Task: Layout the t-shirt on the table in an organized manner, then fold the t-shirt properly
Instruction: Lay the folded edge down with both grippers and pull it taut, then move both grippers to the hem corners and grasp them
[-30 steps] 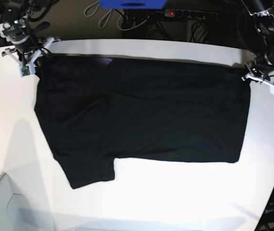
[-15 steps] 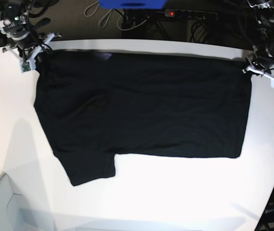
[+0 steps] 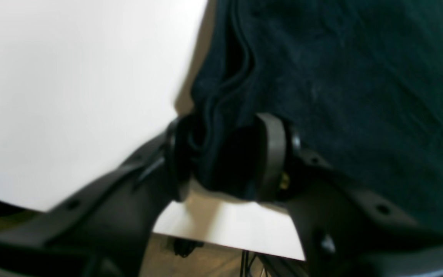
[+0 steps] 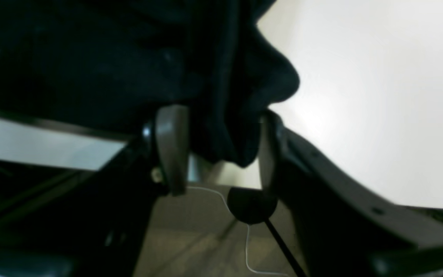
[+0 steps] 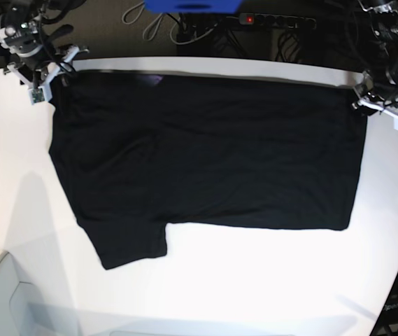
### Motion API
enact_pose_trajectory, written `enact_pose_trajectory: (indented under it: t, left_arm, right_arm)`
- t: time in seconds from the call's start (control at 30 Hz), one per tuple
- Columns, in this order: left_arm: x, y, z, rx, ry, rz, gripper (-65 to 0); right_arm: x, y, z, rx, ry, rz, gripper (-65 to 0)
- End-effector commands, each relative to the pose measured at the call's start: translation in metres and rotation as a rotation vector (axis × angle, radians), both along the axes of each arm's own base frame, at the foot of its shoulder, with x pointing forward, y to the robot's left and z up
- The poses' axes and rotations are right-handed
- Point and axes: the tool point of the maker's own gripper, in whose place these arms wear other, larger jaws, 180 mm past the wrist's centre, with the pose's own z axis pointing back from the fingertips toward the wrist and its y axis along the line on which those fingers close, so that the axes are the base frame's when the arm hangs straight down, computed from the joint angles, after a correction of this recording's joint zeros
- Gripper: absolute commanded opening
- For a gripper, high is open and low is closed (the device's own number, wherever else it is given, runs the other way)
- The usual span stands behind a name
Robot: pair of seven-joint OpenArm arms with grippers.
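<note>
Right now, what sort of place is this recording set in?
Probably a robotics lab or test bench: two arms work at a big bare white table, with a power strip and loose cables on the floor behind it. Only a black t-shirt lies there.

T-shirt [image 5: 205,150] spread flat — table [image 5: 254,280] beneath.

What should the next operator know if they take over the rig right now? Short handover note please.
Left gripper: jaws apart, the t-shirt's corner cloth loose between them.
Right gripper: jaws apart, the other far corner hanging between the fingers, not pinched.
T-shirt lies spread flat on the table, its far edge along the table's far edge, one sleeve pointing toward the near side.
Done: layout looks nearly finished.
Left: clear both grippers from the corners, then all the folding.
</note>
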Motion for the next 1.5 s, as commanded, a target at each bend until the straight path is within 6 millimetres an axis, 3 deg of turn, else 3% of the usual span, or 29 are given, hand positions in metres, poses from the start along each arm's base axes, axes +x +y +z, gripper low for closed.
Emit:
enact_pose_trajectory:
  t: [0.0, 0.3, 0.53, 0.7, 0.77, 0.83, 1.0, 1.2, 1.3, 1.47]
  left_arm:
    - [-0.002, 0.008, 0.006, 0.034, 0.014, -0.006, -39.4]
    - [0.024, 0.028, 0.068, 0.151, -0.154, 0.014, -39.4]
    - [0.059, 0.044, 0.104, 0.181, -0.276, 0.06, -39.4]
    - [0.076, 0.049, 0.122, 0.196, -0.328, 0.059, -39.4]
    - [0.084, 0.049, 0.13, 0.195, -0.353, 0.064, -39.4]
    - [0.092, 0.05, 0.133, 0.181, -0.368, 0.073, -39.4]
    - [0.112, 0.05, 0.134, 0.132, -0.396, 0.093, -39.4]
    - [0.115, 0.05, 0.133, 0.122, -0.399, 0.097, -39.4]
    - [0.115, 0.051, 0.134, 0.125, -0.399, 0.097, -39.4]
    - [0.115, 0.052, 0.135, 0.127, -0.399, 0.098, -39.4]
  right_arm:
    - [0.006, -0.007, 0.011, -0.011, -0.044, -0.014, -34.8]
    - [0.021, -0.04, 0.03, -0.045, -0.129, -0.137, -34.4]
    - [0.075, -0.046, 0.061, -0.056, -0.265, -0.133, -34.3]
    - [0.093, -0.048, 0.074, -0.06, -0.318, -0.129, -34.3]
    - [0.115, -0.041, 0.083, -0.052, -0.357, -0.091, -34.2]
    - [0.134, -0.031, 0.08, -0.022, -0.364, -0.057, -33.9]
    - [0.208, -0.009, 0.075, 0.053, -0.365, 0.043, -31.0]
    - [0.281, -0.009, 0.061, 0.152, -0.3, 0.06, -30.9]
    - [0.306, -0.004, 0.056, 0.218, -0.335, 0.062, -30.9]
    - [0.319, 0.001, 0.036, 0.304, -0.357, 0.032, -30.9]
